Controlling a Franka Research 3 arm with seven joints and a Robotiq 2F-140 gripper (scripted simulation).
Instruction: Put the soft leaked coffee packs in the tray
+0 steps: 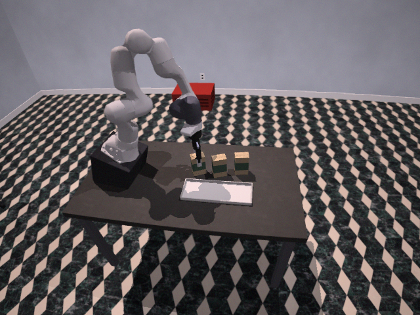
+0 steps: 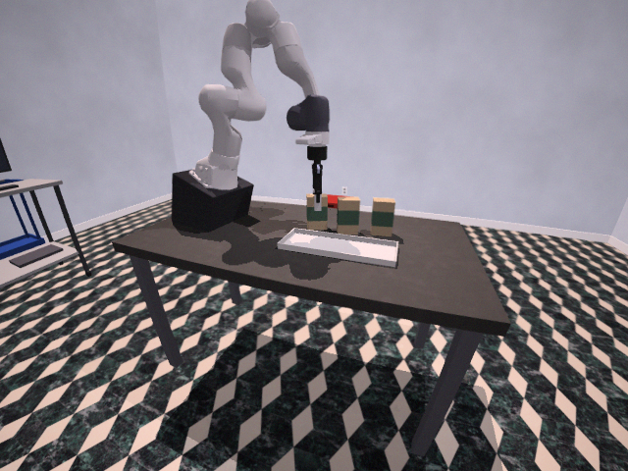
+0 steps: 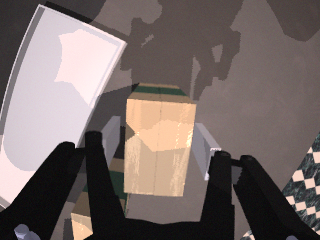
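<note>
Three tan coffee packs with green bands stand in a row behind a white tray, which holds nothing. My gripper is lowered over the left pack, with one finger on each side of it. The fingers are half open, and the wrist view shows a small gap between each pad and the pack. The middle pack and the right pack stand upright and untouched.
The arm's black pedestal sits on the table's back left corner. A red box stands on the floor behind the table. A side desk stands far left. The dark table extends right of the packs.
</note>
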